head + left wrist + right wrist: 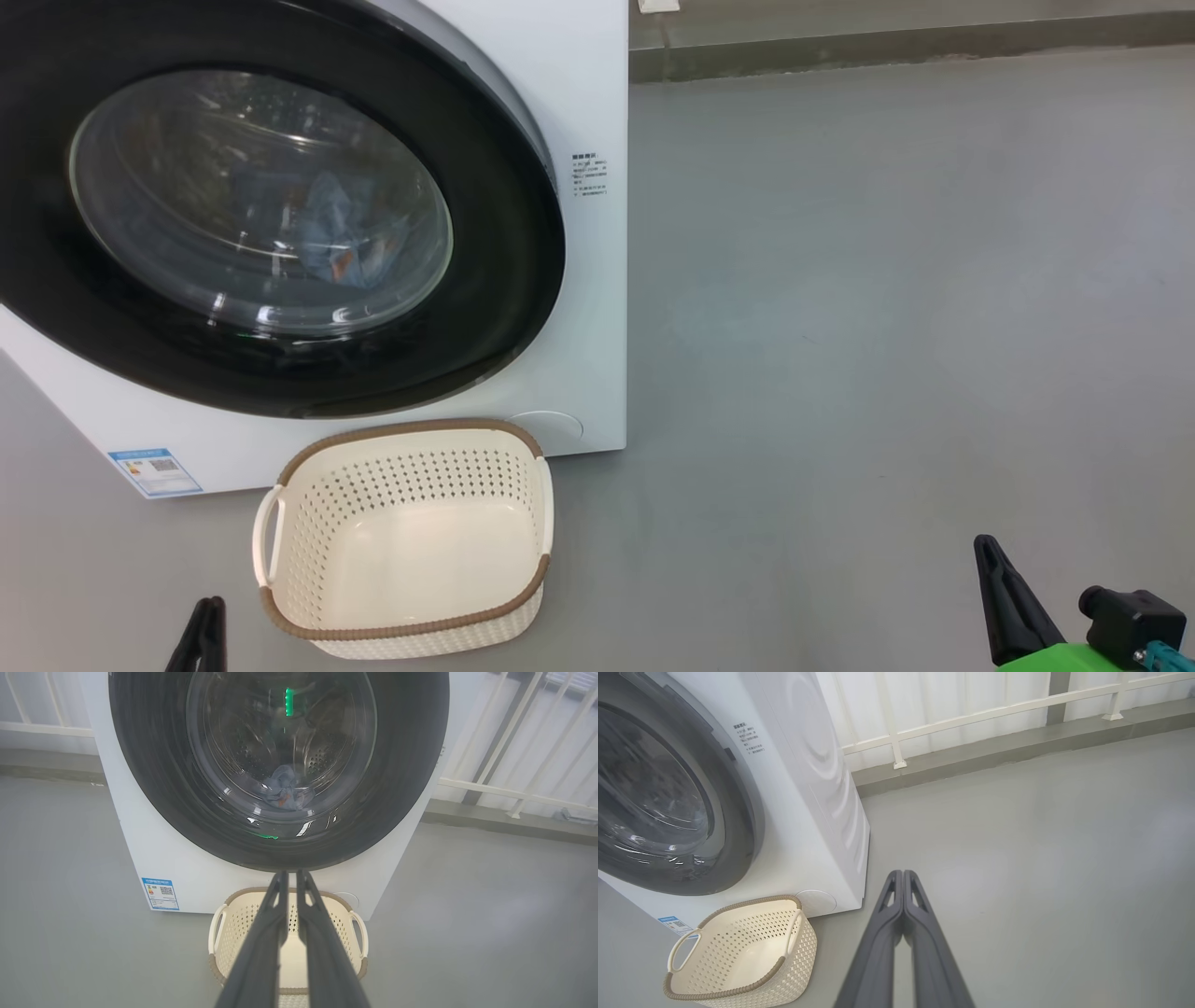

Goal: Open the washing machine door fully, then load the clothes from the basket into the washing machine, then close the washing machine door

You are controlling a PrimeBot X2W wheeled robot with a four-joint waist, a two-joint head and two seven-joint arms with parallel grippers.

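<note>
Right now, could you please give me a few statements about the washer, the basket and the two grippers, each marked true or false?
1. The washing machine door is closed. True.
2. The basket is full. False: it is empty; the clothes lie inside the washing machine, behind the door glass.
3. The left gripper is open. False: it is shut and holds nothing.
4. The right gripper is shut and empty. True.
5. The basket stands on the floor in front of the washing machine. True.
</note>
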